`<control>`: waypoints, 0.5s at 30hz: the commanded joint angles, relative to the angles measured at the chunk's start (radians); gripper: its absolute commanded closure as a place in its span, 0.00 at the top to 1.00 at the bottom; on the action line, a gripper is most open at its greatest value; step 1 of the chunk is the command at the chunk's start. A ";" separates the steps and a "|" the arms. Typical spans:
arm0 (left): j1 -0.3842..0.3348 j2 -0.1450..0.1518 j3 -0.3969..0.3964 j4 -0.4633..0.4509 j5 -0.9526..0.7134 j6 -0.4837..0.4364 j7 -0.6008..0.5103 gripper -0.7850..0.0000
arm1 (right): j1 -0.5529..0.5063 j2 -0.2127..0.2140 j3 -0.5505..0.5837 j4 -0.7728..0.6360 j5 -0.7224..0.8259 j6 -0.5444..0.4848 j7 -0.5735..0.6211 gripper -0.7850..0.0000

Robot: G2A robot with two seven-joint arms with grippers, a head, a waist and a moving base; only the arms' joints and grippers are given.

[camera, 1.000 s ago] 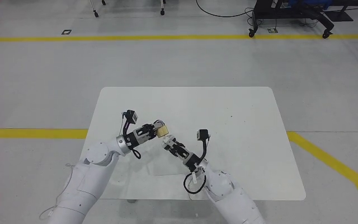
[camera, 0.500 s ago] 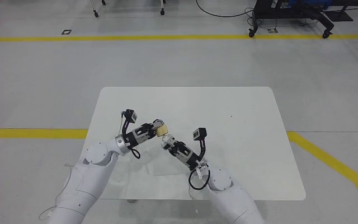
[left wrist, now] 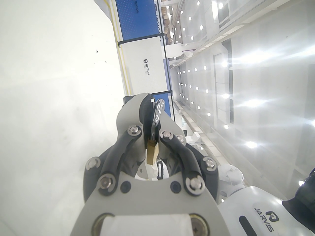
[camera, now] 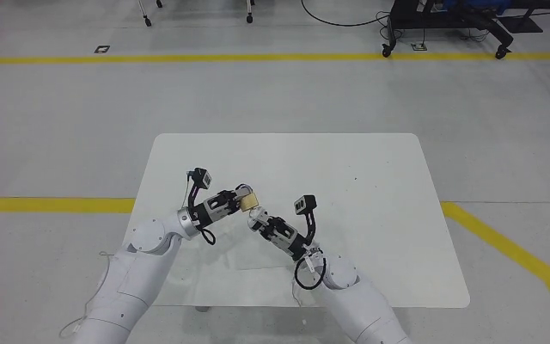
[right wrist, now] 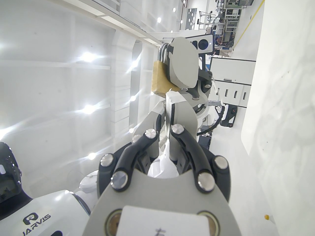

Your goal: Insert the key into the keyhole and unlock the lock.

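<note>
A brass padlock [camera: 250,202] with a steel shackle is held above the white table [camera: 369,163], near its front left part. My left gripper [camera: 243,199] is shut on it. In the left wrist view the shackle sits between the fingertips [left wrist: 147,109] and the brass body [left wrist: 152,152] hangs toward the palm. My right gripper [camera: 257,221] is just in front of the padlock, its tips against the underside of the brass body [right wrist: 158,79]. Its fingers [right wrist: 181,114] are shut on the key, which shows as a thin metal edge between them; the keyhole is hidden.
The table's front edge lies close under both arms. A small orange object [right wrist: 266,216] lies on the floor near the right arm. Tiny dark specks [camera: 354,181] mark the tabletop at the middle. Yellow floor lines run past the table.
My right wrist has turned and its gripper has shut, with its fingertips up against the lock's underside. The left arm holds the padlock in the same place.
</note>
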 commanded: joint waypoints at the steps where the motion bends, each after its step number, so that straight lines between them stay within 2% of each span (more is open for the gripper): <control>1: 0.000 0.000 0.000 0.000 0.000 0.000 0.000 0.00 | 0.000 0.000 0.000 0.000 0.000 0.000 0.000 0.00; 5: 0.000 0.000 0.000 0.000 0.000 0.000 0.000 0.00 | -0.003 0.000 0.000 0.000 0.002 0.005 -0.003 0.00; 9: 0.000 0.000 0.000 0.000 0.000 0.000 0.000 0.00 | -0.021 -0.001 0.005 -0.017 0.054 0.076 0.003 0.00; 15: 0.000 0.000 0.000 0.000 0.000 0.000 0.000 0.00 | -0.022 -0.007 0.013 -0.011 0.146 0.118 0.034 0.00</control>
